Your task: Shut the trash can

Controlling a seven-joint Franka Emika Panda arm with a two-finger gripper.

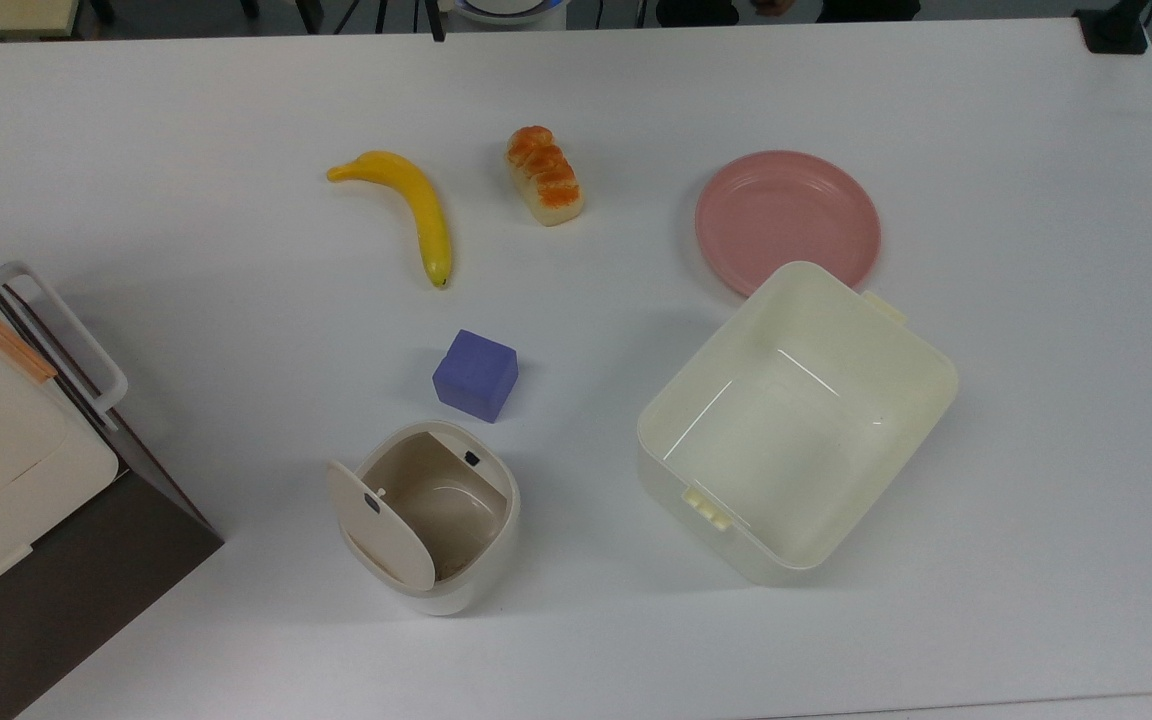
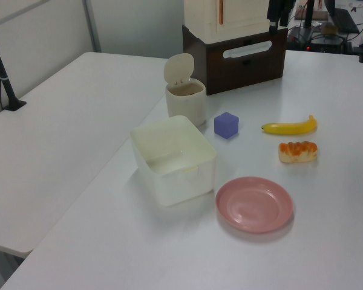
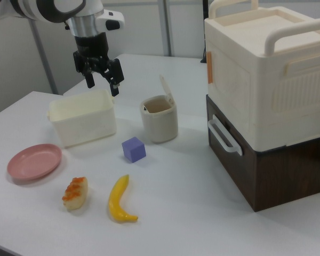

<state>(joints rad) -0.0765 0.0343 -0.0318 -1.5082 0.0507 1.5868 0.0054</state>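
The trash can (image 1: 456, 545) is a small cream bin near the front edge of the table in the top view. Its beige lid (image 1: 376, 525) stands tipped up on the top view's left side, showing the tan inside. It also shows in the left view as the trash can (image 2: 186, 106) with its lid (image 2: 179, 66) raised, and in the right view as the trash can (image 3: 159, 124) with its lid (image 3: 166, 88) upright. In the right view, my gripper (image 3: 102, 85) hangs open and empty in the air, above the pale-yellow tub and to the left of the trash can.
A pale-yellow tub (image 1: 796, 420) sits beside the bin, with a pink plate (image 1: 786, 220) behind it. A purple cube (image 1: 476, 375), a banana (image 1: 416, 210) and a bread roll (image 1: 544, 175) lie nearby. A cream appliance on a brown cabinet (image 3: 266, 106) stands at the table's side.
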